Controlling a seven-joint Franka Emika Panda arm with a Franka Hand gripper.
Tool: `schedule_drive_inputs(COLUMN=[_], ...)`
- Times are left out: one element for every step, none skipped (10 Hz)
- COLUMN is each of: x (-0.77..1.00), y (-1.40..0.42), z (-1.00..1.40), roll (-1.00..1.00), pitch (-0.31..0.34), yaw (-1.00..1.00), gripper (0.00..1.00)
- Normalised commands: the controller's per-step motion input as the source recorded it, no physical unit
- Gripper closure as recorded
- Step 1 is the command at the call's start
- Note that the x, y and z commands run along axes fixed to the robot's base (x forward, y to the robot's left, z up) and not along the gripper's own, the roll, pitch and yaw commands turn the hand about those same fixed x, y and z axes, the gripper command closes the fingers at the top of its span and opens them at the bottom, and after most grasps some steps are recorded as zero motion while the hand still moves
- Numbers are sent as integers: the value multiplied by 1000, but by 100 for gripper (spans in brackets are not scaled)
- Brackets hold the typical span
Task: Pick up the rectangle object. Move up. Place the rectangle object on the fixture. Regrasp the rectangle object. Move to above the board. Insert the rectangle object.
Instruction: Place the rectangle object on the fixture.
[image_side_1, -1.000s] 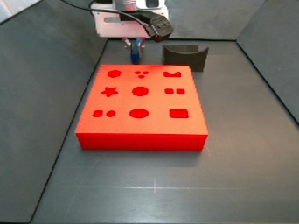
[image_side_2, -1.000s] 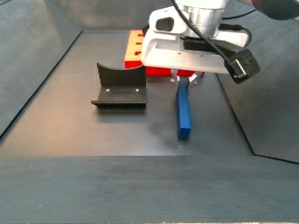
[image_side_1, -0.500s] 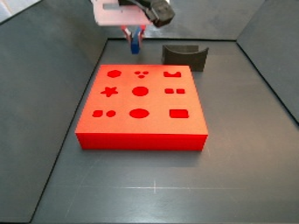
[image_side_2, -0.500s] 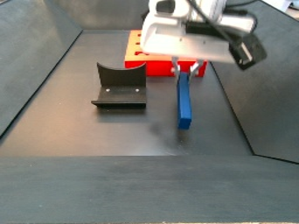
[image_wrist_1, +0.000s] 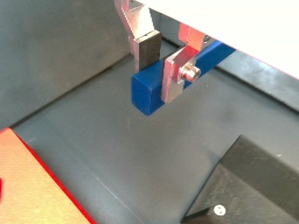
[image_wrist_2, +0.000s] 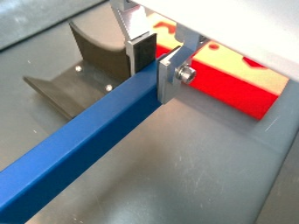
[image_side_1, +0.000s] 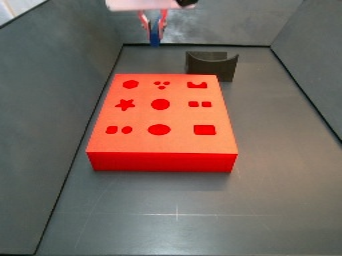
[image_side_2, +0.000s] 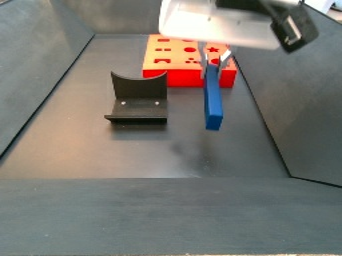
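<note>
1. Gripper (image_wrist_1: 162, 59) raised above the dark grey floor, beyond the board's far edge; flat silver fingers (image_wrist_2: 176, 72) clamped on one end of the rectangle object (image_wrist_2: 87, 147).
2. One rectangle object: smooth blue bar, hanging off the floor (image_side_2: 215, 98).
3. One board (image_side_1: 163, 117): flat red-orange slab with shaped cutouts.
4. One fixture (image_side_2: 136, 98): dark, notched, near the board.

Gripper (image_wrist_1: 156, 54) raised high, fingers (image_wrist_2: 138, 51) pointing down. Fingers clamped on the rectangle object (image_wrist_2: 87, 152), gripping near one end
</note>
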Motion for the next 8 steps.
schedule_drive_inputs(x=[-18, -20, -24, -20, -13, -5, 0, 1000], y=[10, 12, 14, 12, 10, 11, 10, -41], z=[1000, 1000, 918, 815, 610, 399, 242, 325], roll=[43, 51, 65, 71, 80, 90, 95, -9], pitch=[36, 38, 47, 50, 58, 73, 82, 120], yaw=[-16, -18, -19, -16, -10, -4, 2, 116], gripper=[100, 100, 100, 100, 100, 100, 100, 100])
